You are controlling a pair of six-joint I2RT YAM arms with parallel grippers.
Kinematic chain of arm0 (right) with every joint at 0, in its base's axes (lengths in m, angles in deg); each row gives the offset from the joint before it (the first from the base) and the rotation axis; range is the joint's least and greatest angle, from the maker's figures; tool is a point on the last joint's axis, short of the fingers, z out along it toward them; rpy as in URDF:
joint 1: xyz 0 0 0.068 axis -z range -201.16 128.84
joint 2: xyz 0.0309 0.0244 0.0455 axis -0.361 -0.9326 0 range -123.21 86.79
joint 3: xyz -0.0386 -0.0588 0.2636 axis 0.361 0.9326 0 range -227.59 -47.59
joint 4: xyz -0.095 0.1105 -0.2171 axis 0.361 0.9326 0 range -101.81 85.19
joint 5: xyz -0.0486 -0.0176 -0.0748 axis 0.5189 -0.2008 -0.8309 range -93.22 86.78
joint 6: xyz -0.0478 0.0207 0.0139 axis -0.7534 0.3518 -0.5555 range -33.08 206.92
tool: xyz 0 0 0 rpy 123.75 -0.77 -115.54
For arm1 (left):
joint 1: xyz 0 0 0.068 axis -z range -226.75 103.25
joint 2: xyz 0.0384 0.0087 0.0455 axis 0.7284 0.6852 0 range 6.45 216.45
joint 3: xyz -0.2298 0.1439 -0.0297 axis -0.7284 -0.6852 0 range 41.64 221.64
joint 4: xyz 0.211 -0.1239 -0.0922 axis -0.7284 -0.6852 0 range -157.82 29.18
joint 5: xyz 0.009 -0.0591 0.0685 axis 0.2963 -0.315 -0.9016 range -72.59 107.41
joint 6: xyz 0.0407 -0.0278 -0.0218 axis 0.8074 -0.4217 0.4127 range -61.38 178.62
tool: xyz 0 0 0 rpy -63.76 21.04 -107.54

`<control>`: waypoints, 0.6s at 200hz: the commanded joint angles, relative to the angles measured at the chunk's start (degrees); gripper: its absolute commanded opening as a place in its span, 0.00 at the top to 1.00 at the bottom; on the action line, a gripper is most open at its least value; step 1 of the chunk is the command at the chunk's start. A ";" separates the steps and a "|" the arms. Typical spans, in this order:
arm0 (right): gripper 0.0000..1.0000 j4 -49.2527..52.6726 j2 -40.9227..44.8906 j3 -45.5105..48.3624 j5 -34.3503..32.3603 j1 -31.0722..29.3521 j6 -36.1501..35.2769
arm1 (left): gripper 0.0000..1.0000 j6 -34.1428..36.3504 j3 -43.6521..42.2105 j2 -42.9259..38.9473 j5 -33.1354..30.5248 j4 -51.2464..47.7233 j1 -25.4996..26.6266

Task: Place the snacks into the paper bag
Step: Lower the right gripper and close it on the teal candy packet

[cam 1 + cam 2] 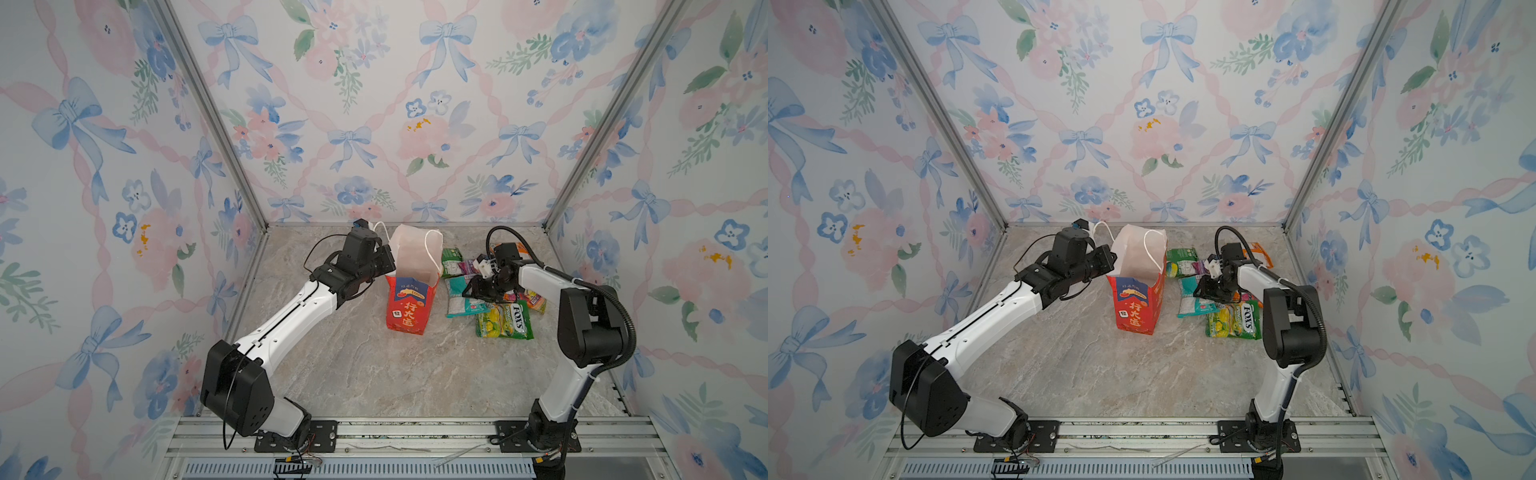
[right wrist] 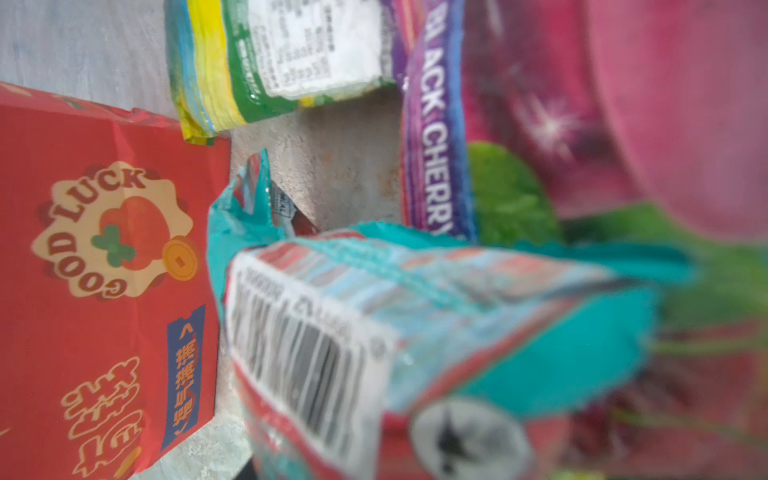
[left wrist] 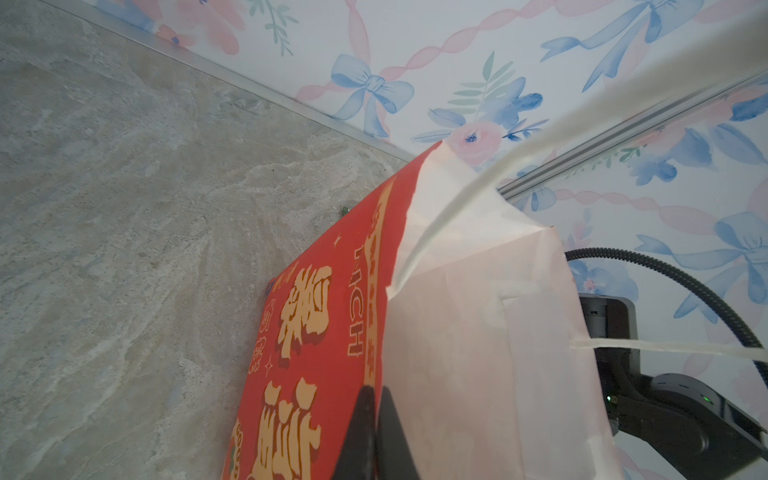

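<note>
Right hand over teal packet, near red "GOOD LUCK" bag

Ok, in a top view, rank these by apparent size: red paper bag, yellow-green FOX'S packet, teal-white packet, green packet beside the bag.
1. red paper bag
2. yellow-green FOX'S packet
3. teal-white packet, partly hidden, so its rank against the FOX'S packet is unsure
4. green packet

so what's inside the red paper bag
Inside the tall red paper bag only pale inner walls and a white cord handle drooping across the mouth show. No snack packet is visible, but the bottom is hidden by the bag's walls.
</note>
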 commanded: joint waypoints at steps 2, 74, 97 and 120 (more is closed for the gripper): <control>0.69 1.94 3.19 -2.49 1.30 -0.43 0.19 | 1.00 0.56 -0.33 0.52 0.27 -0.35 0.49; 0.88 5.85 7.16 -5.36 3.33 -0.48 -0.13 | 1.00 0.65 -0.34 0.35 0.13 -0.40 0.47; 0.95 8.16 8.69 -6.51 3.04 -0.51 -0.43 | 1.00 0.65 -0.17 0.38 0.34 -0.39 0.42; 1.00 10.20 10.95 -7.80 2.48 -0.48 -0.49 | 1.00 0.65 0.02 0.37 0.50 -0.39 0.48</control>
